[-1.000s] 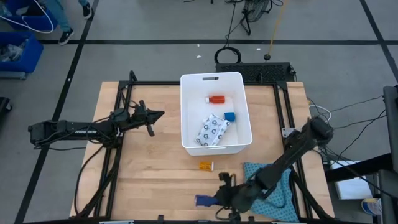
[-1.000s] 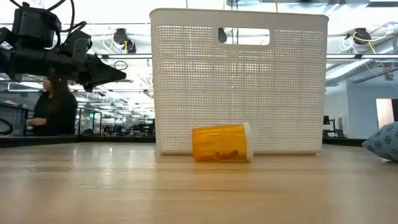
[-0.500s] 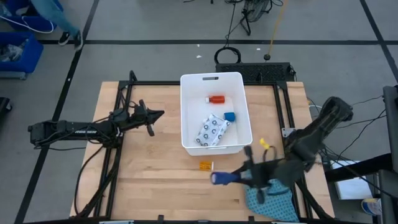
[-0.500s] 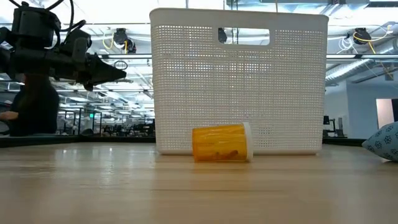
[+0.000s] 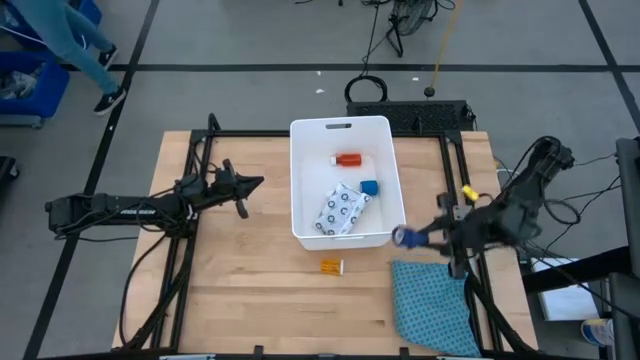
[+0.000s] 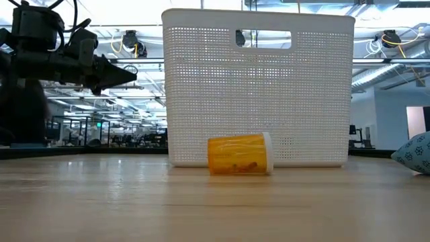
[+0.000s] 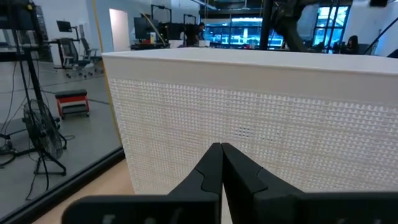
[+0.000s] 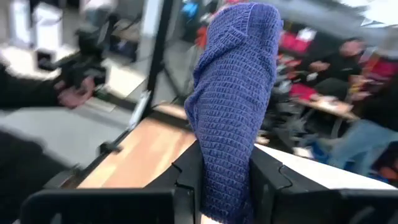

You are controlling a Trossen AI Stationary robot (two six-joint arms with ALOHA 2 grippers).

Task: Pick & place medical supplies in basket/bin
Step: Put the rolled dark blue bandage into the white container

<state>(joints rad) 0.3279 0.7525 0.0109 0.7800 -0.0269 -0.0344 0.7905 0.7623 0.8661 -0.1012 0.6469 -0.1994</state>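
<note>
From above, we see the right gripper clamped on the dark blue bar, just off the white basket's near right corner, above the teal cloth. A second ago it held the bar low by the table's near edge; it has since lifted toward the basket. The left gripper waits shut left of the basket.

At table level, an orange pill bottle lies before the basket, unmoved.

In the right wrist view, the fingers pinch the bar upright.

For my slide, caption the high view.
Right gripper carries a dark blue bar toward the white bin; left gripper waits.
</note>
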